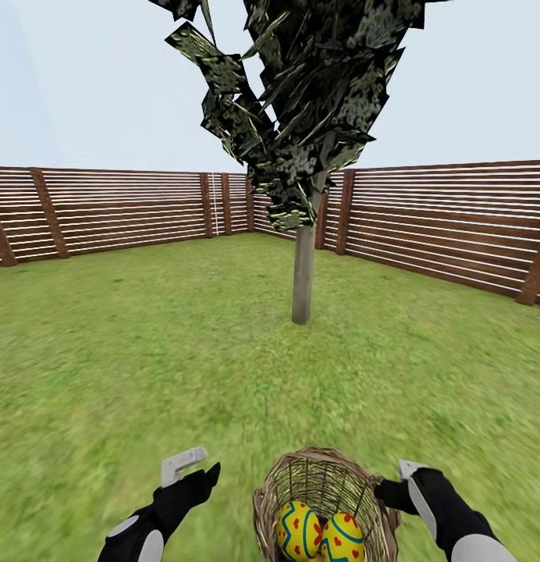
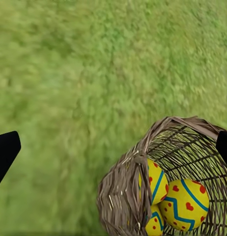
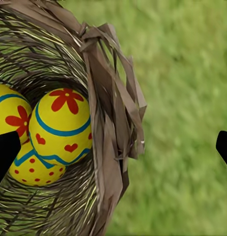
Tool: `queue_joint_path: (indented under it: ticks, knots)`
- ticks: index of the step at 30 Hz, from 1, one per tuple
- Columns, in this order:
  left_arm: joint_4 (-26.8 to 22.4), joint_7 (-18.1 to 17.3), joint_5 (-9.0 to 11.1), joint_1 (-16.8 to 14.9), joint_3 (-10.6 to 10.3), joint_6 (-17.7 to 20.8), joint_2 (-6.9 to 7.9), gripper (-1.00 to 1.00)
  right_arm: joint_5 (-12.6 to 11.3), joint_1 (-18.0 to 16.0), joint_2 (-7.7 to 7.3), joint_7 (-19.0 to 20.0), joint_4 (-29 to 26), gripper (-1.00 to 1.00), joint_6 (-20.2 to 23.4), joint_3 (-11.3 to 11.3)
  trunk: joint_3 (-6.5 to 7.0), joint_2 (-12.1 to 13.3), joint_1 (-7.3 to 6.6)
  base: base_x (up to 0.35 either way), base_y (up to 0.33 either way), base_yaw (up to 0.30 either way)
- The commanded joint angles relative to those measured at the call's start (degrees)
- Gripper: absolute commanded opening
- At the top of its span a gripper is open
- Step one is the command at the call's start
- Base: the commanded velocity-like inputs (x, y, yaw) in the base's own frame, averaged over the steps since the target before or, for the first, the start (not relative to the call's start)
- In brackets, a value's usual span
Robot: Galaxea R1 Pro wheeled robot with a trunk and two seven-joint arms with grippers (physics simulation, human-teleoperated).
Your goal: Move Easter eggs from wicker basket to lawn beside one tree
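wicker basket (image 1: pixel 325 484) with easter eggs (image 1: pixel 300 531) sits between left end effector (image 1: pixel 193 466) and right end effector (image 1: pixel 395 482), both spread.

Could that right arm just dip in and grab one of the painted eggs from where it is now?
Probably yes. The right gripper hangs open beside the wicker basket, whose top is uncovered, and the Easter eggs lie exposed inside. It would first need to clear the rim.

Fenced garden w/ lawn (image 1: pixel 145 351), tree (image 1: pixel 303 273), slat fence (image 1: pixel 122 211).
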Motion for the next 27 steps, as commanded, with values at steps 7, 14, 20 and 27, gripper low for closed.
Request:
queue_joint_path:
  ticks: [7,14,20,27]
  knots:
    - [-0.09,0.37,0.80,0.00,-0.03,0.33,-0.03,1.00,0.24,-0.04,0.00,0.24,2.03,1.00,-2.41,-0.21,-0.41,-0.83,0.43,0.000,0.000,0.000]
    - [-0.09,0.37,1.99,0.00,-0.13,0.35,-0.03,1.00,0.24,-0.05,0.02,0.25,3.69,1.00,-4.34,-0.13,-1.66,-3.63,1.97,0.000,0.000,0.000]
    - [-0.09,0.37,2.16,0.01,-0.12,0.35,-0.03,1.00,0.24,-0.05,0.07,0.31,3.90,1.00,-4.56,-0.05,-2.02,-4.44,2.41,0.000,0.000,0.000]
    - [-0.09,0.37,2.19,0.01,-0.08,0.35,-0.03,1.00,0.24,-0.05,0.15,0.33,3.98,1.00,-4.60,-0.04,-3.28,-7.24,3.95,0.000,0.000,0.000]
